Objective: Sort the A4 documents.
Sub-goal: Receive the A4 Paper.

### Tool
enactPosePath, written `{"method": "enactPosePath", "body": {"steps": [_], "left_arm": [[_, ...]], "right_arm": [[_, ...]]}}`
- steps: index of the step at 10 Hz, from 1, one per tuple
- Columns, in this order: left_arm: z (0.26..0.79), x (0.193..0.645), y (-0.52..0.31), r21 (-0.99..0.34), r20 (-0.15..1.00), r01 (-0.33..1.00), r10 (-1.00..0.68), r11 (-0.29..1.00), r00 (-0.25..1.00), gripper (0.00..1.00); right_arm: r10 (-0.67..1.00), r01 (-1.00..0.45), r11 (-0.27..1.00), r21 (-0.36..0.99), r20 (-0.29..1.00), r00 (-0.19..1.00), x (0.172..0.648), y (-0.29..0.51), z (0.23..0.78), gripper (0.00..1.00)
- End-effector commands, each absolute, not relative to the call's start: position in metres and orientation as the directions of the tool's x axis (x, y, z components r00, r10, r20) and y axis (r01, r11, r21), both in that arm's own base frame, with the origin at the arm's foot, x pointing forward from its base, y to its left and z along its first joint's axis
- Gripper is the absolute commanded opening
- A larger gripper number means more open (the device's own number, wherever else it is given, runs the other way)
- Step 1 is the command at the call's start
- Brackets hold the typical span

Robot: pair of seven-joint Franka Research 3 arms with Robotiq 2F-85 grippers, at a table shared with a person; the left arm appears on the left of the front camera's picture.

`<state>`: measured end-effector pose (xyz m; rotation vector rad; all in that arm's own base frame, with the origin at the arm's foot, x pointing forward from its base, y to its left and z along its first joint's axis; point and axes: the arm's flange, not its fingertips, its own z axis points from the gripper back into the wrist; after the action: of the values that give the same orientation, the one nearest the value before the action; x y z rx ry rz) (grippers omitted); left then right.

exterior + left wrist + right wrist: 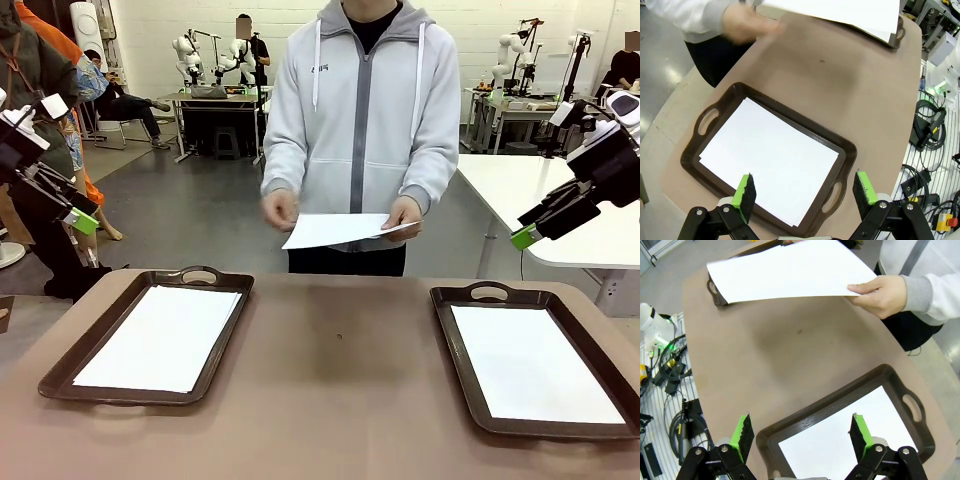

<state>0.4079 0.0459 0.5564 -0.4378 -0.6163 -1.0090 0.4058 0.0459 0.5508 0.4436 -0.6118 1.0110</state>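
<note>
- Front view: paper in the person's hands (335, 229), 1 or a few sheets, is held above the far table edge, roughly level, long axis running across the picture. I see more A4 documents lying flat in the left tray (150, 385) and the right tray (470, 385), long axes running away from the robot toward the handles.
- Front view, grippers: the left gripper (80, 222) and the right gripper (523, 238) hang raised at the picture sides, well apart from the trays. I cannot tell the jaw gap from here.
- Left wrist view: the left gripper (805, 187) has its jaws spread wide with nothing between the green pads (746, 189). The sheet stack below lies slightly skewed in its tray.
- Right wrist view: the right gripper (801, 432) is likewise wide open and holds nothing. The held sheet is pinched at 1 edge by the person's hand (882, 294) and stays almost flat.
- Handling judgement: I expect the sheets to be very light, thin, floppy and smooth, prone to slipping or creasing. I would pinch a free short edge, jaws across the sheet's thickness, away from the person's fingers.
</note>
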Motion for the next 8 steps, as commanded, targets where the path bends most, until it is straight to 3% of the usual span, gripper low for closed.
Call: {"method": "enactPosePath", "body": {"steps": [1, 8], "left_arm": [[0.5577, 0.4081, 0.0457, -0.046, 0.655, 0.882, -0.653, 0.468, 0.38, 1.0], [0.5577, 0.4081, 0.0457, -0.046, 0.655, 0.882, -0.653, 0.468, 0.38, 1.0]], "right_arm": [[0.651, -0.88, 0.472, 0.058, 0.65, 0.392, 0.4055, 0.0466, 0.5506, 1.0], [0.651, -0.88, 0.472, 0.058, 0.65, 0.392, 0.4055, 0.0466, 0.5506, 1.0]]}}
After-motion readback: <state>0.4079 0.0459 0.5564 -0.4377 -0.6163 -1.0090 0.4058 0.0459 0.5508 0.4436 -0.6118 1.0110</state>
